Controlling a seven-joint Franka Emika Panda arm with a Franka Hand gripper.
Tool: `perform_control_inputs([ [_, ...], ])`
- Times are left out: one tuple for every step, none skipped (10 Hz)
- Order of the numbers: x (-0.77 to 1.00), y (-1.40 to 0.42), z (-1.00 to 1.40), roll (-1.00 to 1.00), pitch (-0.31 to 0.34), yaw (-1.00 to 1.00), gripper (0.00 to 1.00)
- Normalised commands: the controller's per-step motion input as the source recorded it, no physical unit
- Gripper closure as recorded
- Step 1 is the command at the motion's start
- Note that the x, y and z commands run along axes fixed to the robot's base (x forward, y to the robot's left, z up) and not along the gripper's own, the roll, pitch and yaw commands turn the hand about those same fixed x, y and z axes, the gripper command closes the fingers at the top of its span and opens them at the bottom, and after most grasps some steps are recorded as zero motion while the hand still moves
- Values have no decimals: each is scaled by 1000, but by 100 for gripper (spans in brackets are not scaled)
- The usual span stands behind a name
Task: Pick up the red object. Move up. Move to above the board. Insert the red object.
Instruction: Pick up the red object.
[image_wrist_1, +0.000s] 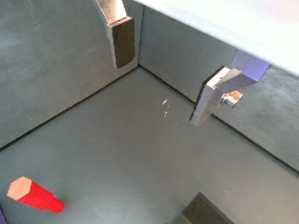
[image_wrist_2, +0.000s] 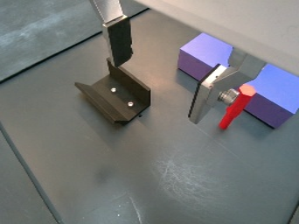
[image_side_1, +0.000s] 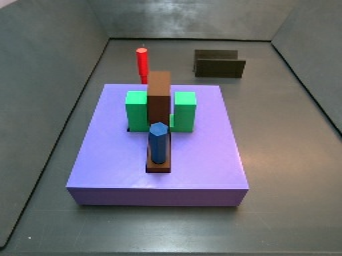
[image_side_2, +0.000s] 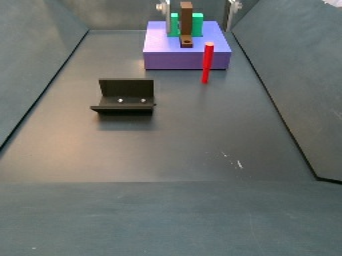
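Observation:
The red object (image_side_1: 142, 64) is a slim red peg standing upright on the grey floor, just off the purple slab's far edge (image_side_2: 207, 62). In both wrist views my gripper (image_wrist_2: 156, 89) (image_wrist_1: 160, 92) hangs open and empty above the floor. The peg (image_wrist_2: 233, 107) lies outside the jaws, beyond one finger (image_wrist_2: 211, 94), and it also shows near a corner of a wrist view (image_wrist_1: 35, 194). The board (image_side_1: 159, 105) is a narrow brown strip on the slab between two green cubes (image_side_1: 136, 110) (image_side_1: 185, 110). I cannot make out the gripper in the first side view.
A blue hexagonal peg (image_side_1: 158, 143) stands in the board's near end. The large purple slab (image_side_1: 201, 165) (image_wrist_2: 271, 96) carries the board. The dark fixture (image_wrist_2: 114, 96) (image_side_2: 124, 96) stands on the floor close to one finger. Grey walls enclose the floor.

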Motion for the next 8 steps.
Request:
perform_control_inputs([
  [0, 0, 0, -7, 0, 0, 0],
  [-6, -146, -254, -169, -104, -6, 0],
  [-366, -403, -331, -209, -200, -69, 0],
  [-363, -663, -317, -140, -149, 0, 0],
  [-360, -743, -274, -103, -156, 31, 0],
  [-254, -617, -266, -124, -154, 51, 0],
  [-109, -506, -331, -147, -146, 51, 0],
  [-166, -606, -260, -93, -116, 11, 0],
])
